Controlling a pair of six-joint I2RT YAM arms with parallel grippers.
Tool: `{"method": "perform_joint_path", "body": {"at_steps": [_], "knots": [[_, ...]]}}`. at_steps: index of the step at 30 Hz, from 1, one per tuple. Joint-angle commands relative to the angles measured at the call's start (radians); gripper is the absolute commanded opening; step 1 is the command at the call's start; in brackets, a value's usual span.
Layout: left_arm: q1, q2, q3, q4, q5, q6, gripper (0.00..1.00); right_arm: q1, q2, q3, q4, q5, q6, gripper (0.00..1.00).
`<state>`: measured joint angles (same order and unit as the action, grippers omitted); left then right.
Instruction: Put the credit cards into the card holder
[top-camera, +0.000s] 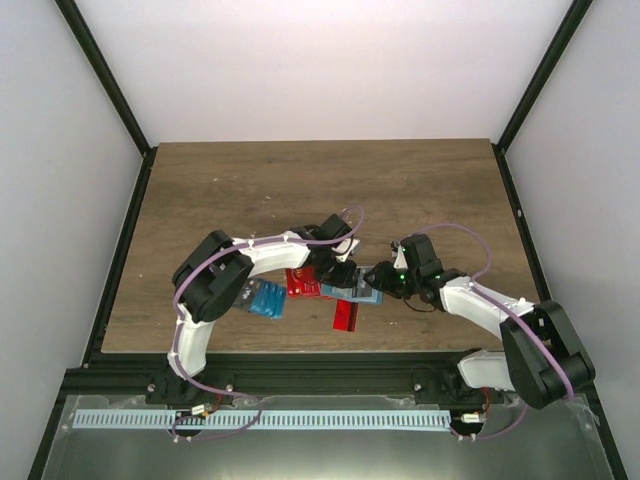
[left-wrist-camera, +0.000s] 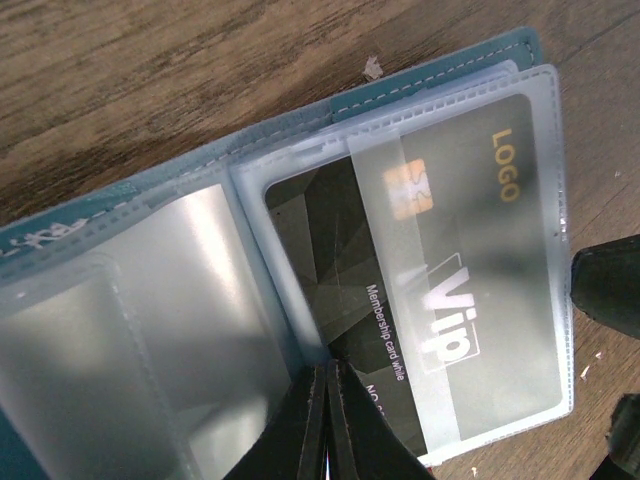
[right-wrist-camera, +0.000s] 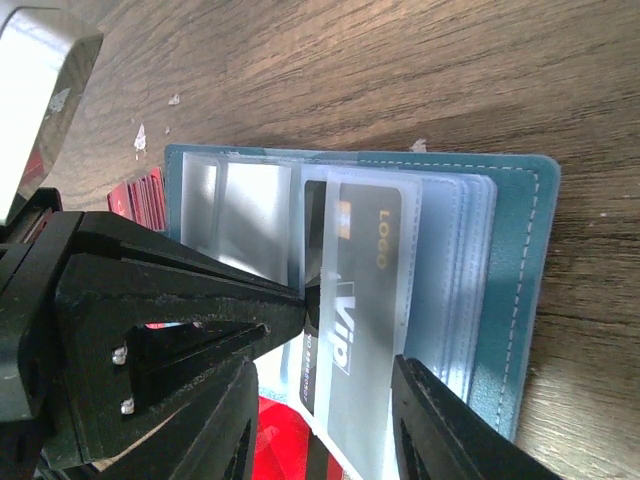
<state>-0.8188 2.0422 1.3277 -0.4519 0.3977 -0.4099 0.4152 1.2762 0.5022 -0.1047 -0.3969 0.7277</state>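
A dark brown wood-grain surface (top-camera: 250, 190) forms the floor of a booth with plain white walls (top-camera: 300, 60) and black metal rails (top-camera: 120, 250) down its sides. Open wood stretches behind and to both sides, and everything sits close to the near edge.

There the flat teal-blue card holder (right-wrist-camera: 520, 280) lies opened, with its clear plastic sleeves fanned. A dark patterned credit card marked "Vip" (left-wrist-camera: 340, 260) sits partway inside one sleeve, part of it uncovered. The left pincer (left-wrist-camera: 327, 420) is closed tight, its tip pressed at the fold between sleeves just beside that dark card. The right pincer (right-wrist-camera: 325, 385) stands narrowly parted astride the card's near end. One of its fingers touches the sleeve edge and the other stands off it.

Glossy red cards (top-camera: 303, 283) lie just left of the holder, and another red one (top-camera: 346, 316) lies nearer the surface's edge. Bright blue cards (top-camera: 265, 298) lie farther left, beside the left arm's elbow. Both arms crowd in over the holder.
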Motion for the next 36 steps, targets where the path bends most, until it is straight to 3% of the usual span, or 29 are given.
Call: {"method": "perform_joint_path", "body": {"at_steps": [1, 6, 21, 36], "knots": [[-0.006, 0.04, 0.01, -0.014, -0.016, 0.014, 0.04, -0.004, -0.015, 0.0, -0.015, 0.018, 0.006, 0.39], [-0.006, 0.038, 0.007, -0.015, -0.02, 0.014, 0.04, -0.005, -0.033, -0.004, -0.043, 0.073, 0.003, 0.4], [-0.009, 0.035, 0.017, -0.016, -0.007, 0.01, 0.04, -0.003, 0.038, -0.01, 0.074, -0.048, 0.002, 0.4], [-0.038, 0.059, 0.11, 0.011, 0.084, -0.018, 0.04, -0.004, 0.003, 0.001, 0.019, -0.028, -0.011, 0.4]]}}
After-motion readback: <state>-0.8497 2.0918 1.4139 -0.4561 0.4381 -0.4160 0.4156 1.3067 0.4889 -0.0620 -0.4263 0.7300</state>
